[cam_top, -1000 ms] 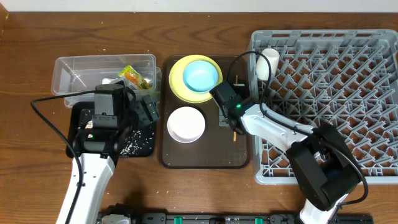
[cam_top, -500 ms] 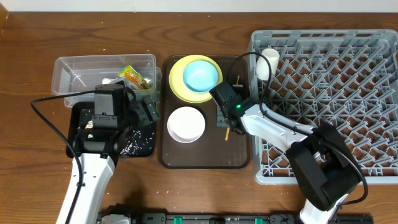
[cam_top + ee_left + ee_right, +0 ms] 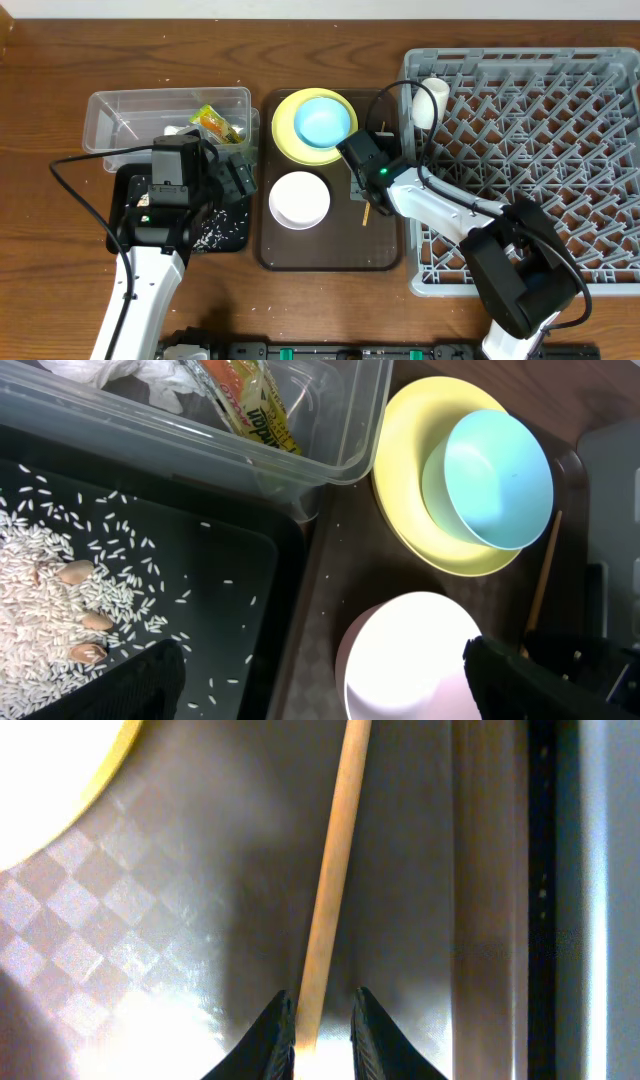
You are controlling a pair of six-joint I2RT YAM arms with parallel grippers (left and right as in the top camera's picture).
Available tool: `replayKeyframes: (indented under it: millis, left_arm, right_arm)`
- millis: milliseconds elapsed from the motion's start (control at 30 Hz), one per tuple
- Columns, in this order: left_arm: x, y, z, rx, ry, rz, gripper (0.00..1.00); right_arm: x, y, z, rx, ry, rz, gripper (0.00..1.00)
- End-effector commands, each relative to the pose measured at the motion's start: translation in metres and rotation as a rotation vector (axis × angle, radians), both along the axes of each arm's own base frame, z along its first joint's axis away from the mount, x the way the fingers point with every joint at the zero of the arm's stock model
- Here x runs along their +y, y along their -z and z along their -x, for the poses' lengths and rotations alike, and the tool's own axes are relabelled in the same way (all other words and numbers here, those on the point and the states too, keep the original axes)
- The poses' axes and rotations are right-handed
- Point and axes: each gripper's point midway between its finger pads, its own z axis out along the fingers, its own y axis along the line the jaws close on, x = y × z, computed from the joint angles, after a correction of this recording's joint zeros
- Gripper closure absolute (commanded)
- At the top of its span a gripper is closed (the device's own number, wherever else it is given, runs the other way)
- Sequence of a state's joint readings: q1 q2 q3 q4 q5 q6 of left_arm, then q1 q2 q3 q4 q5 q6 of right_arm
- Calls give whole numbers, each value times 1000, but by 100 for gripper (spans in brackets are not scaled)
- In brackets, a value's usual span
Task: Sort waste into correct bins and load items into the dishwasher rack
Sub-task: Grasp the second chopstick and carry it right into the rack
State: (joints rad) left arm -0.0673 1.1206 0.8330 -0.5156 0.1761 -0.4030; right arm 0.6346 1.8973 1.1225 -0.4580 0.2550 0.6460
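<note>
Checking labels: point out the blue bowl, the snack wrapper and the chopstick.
blue bowl [image 3: 323, 121], overhead view, inner bottom.
snack wrapper [image 3: 250, 405], left wrist view, printed middle.
chopstick [image 3: 335, 860], right wrist view, mid shaft.

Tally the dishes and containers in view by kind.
Bowls: 2, light blue bowl and white bowl
Plates: 1, yellow plate
Cups: 1, white cup
Tubs: 2, clear tub and black tub
Trays: 1, brown tray
Racks: 1, grey rack
Total: 8
</note>
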Motion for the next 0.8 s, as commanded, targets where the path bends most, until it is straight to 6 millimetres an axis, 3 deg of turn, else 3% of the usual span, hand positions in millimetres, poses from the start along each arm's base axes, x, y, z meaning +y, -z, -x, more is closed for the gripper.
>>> replayKeyframes:
  millis: [0, 233, 433, 767]
  left_arm:
    - [1, -9, -6, -26, -2, -12, 8]
    - [1, -9, -6, -25, -2, -12, 8]
    - [1, -9, -6, -25, -2, -12, 8]
    - [1, -9, -6, -26, -2, -12, 8]
  right_arm:
    - [1, 1, -2, -31, 1, 29, 82]
    - [1, 16, -3, -18, 3, 40, 81]
    - [0, 16, -3, -14, 6, 35, 81]
    - [0, 15, -4, -17, 5, 34, 96]
